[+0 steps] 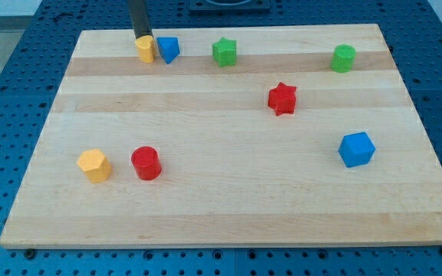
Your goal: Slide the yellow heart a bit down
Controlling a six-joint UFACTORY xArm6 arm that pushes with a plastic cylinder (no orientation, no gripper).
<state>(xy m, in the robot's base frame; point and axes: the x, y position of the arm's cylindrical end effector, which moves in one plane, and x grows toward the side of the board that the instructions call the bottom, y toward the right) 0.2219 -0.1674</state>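
The yellow heart (145,49) sits near the top left of the wooden board (229,215), just left of a blue triangular block (168,49). My tip (142,37) stands right at the heart's top edge, just above it in the view. The dark rod rises from there out of the view's top.
A green star (225,52) and a green cylinder (344,58) lie along the top. A red star (282,98) is right of centre, a blue cube (356,149) at the right. A yellow hexagon (94,165) and a red cylinder (146,162) lie at lower left.
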